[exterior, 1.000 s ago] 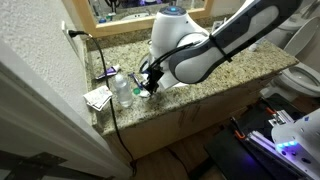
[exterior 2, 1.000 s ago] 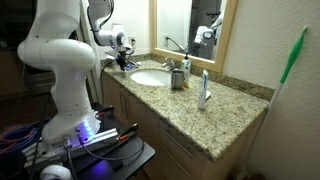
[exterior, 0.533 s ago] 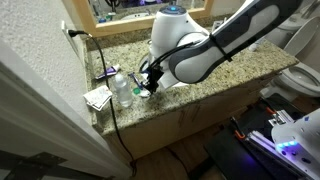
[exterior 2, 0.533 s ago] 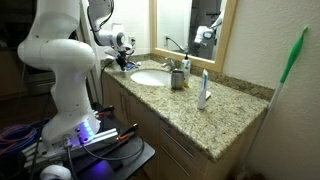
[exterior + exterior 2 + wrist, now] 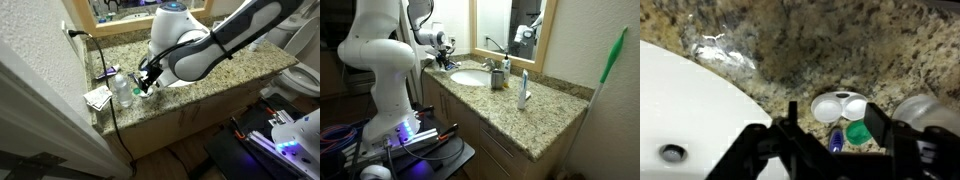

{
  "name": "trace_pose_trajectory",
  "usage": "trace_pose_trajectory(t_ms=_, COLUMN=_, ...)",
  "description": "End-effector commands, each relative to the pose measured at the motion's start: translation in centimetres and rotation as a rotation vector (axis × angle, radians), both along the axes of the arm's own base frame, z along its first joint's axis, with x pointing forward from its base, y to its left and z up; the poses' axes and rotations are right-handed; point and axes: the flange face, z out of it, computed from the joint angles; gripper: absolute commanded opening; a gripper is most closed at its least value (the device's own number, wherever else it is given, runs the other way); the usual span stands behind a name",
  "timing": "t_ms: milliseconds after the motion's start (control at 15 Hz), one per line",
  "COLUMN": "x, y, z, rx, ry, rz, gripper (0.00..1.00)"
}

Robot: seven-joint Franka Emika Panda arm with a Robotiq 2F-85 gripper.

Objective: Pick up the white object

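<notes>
The white object (image 5: 838, 106) is a small case of two joined round cups. It lies on the speckled granite counter (image 5: 820, 45) in the wrist view, just beyond my fingertips. Right below it are a green cap (image 5: 858, 133) and a blue piece (image 5: 836, 141). My gripper (image 5: 835, 125) stands open, one dark finger on each side of these small things, and nothing is gripped. In both exterior views the gripper (image 5: 148, 85) (image 5: 444, 62) hangs low over the counter's end beside the sink. The white object is too small to make out there.
The white sink basin (image 5: 690, 110) fills the left of the wrist view, and a clear bottle (image 5: 925, 112) stands at the right. In an exterior view, a water bottle (image 5: 122, 88) and a paper packet (image 5: 98, 97) crowd the counter corner by the wall. A cup and toothpaste tube (image 5: 523, 92) stand farther along.
The jaws have spread apart from a nearly shut stance. The arm has barely moved, and the white object lies on the counter.
</notes>
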Motion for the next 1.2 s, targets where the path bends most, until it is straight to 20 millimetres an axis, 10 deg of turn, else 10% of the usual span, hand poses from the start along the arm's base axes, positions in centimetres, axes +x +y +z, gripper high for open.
trace_pose_trajectory(t_ms=0, x=0.0, y=0.0, z=0.0, rx=0.000, ry=0.001, rz=0.001, gripper=0.78)
trace_pose_trajectory(t_ms=67, x=0.1, y=-0.2, z=-0.4, rx=-0.007, ry=0.025, rz=-0.008, gripper=1.00)
trace_pose_trajectory(t_ms=667, x=0.7, y=-1.3, z=-1.9, rx=-0.025, ry=0.030, rz=-0.044, gripper=1.00)
trace_pose_trajectory(t_ms=733, x=0.7, y=-1.3, z=-1.7, rx=-0.025, ry=0.029, rz=-0.043, gripper=0.75)
trace_pose_trajectory(t_ms=1133, x=0.5, y=-1.2, z=-1.8, rx=-0.029, ry=0.039, rz=-0.035, gripper=0.38)
